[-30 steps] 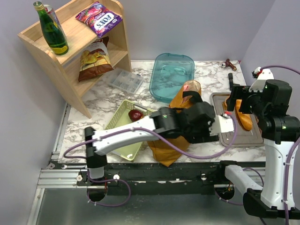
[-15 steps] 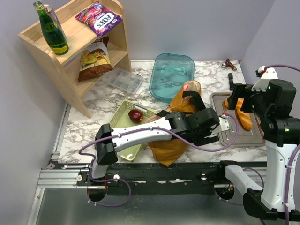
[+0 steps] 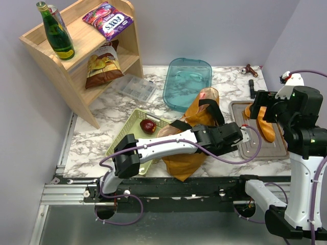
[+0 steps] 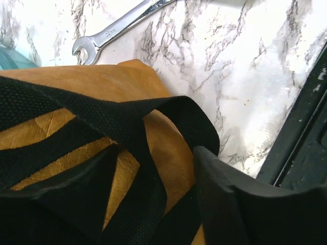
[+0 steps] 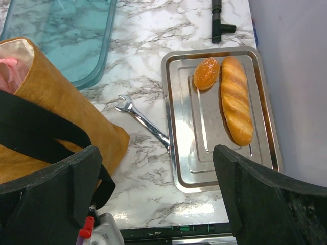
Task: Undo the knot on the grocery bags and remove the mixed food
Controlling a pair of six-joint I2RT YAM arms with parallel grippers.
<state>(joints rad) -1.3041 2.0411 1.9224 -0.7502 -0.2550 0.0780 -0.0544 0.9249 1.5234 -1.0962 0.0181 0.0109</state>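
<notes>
Left gripper (image 3: 240, 137) reaches across the tote (image 3: 196, 113), which lies mid-table with the pink bag (image 3: 206, 94) showing in its mouth. The right gripper (image 3: 257, 108) hangs over the tray (image 3: 255, 150).

From the left wrist, the fingers (image 4: 230, 204) stand apart over the tote's black strap (image 4: 127, 115); whether they pinch it I cannot tell.

From the right wrist, the jaws gape wide with nothing between them, above the tray, bread (image 5: 236, 99) and wrench (image 5: 143, 118).

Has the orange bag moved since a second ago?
No. The orange bag has stayed put. Its open top still sits just off the near right corner of the blue-green tray, and its bottom still lies at the table's front edge.
</notes>
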